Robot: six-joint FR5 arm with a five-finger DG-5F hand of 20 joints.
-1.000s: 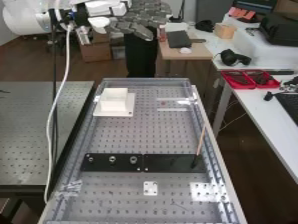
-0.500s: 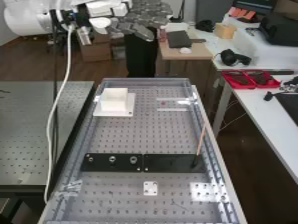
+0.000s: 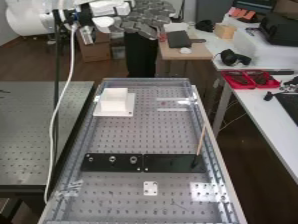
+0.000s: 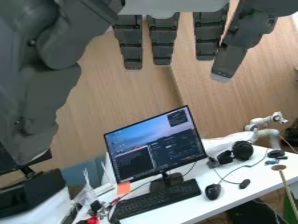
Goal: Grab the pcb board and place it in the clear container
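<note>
"Where's the hand (image 3: pixel 141 20) in the high view?"
"Up past the bench's far end, on the left, fingers stretched out."
"And the pcb board?"
"I can't tell which piece it is. A clear piece with whitish bands (image 3: pixel 173 104) lies near the bench's far right corner; whether it's the container, I can't say. Left of it, a white block (image 3: pixel 114 98) sits on a white base (image 3: pixel 129 111)."
"Nearer?"
"Two dark strips (image 3: pixel 106 168) end to end, a thin stick (image 3: pixel 201 140) leaning up from the right part, then a small white plate (image 3: pixel 150 188)."
"Any labels?"
"Pinkish slips (image 3: pixel 245 15) on the monitor at upper right."
"And the wrist view?"
"The hand (image 4: pixel 163 42) is spread: straight fingers, gaps between. Beyond are a lit monitor (image 4: pixel 156 145), an orange slip (image 4: pixel 124 188) at its corner, and a keyboard (image 4: pixel 159 201)."
</note>
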